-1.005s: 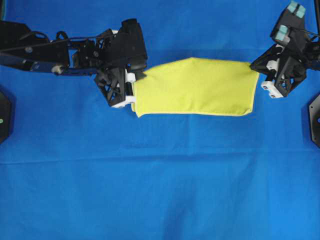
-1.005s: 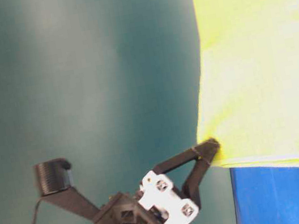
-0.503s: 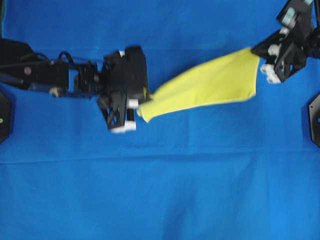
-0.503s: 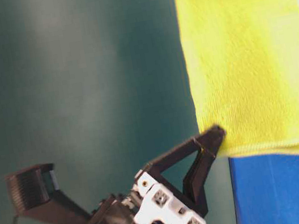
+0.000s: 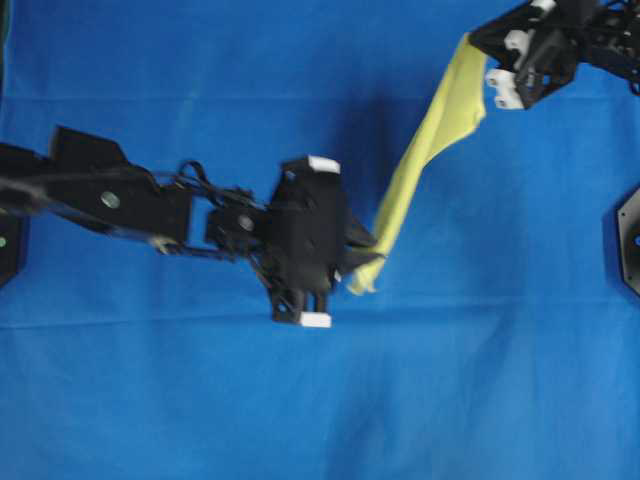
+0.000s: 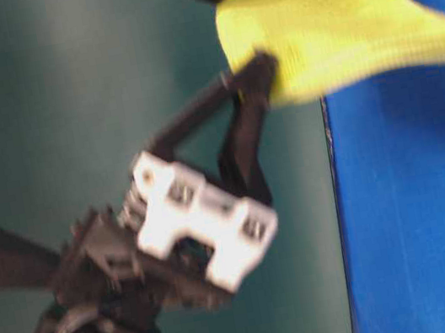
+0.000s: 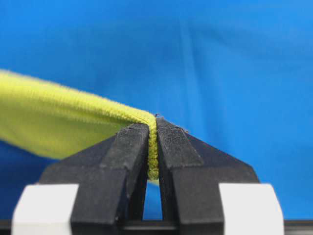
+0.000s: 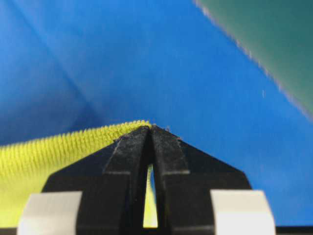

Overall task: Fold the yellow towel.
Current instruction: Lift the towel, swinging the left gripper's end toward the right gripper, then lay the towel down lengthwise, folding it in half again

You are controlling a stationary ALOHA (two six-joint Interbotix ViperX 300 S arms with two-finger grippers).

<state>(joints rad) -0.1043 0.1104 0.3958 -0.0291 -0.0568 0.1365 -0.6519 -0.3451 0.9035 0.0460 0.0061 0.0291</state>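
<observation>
A blue cloth (image 5: 150, 400) covers the whole table, with a dull green wall (image 6: 64, 90) behind it. Above it the yellow towel (image 5: 420, 170) hangs stretched as a narrow band from far right toward the middle. The left gripper (image 5: 368, 256) is clamped on its lower end, the right gripper (image 5: 478, 44) on its upper. Only the wrist views show the hem pinched between black fingertips (image 7: 132, 147).

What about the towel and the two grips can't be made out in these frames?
- Overhead: the left gripper's fingertips show at the yellow towel; motion blur hides the hem.
- Table-level: the towel runs off the right edge.
- Overhead: the right gripper contact is blurred.
</observation>
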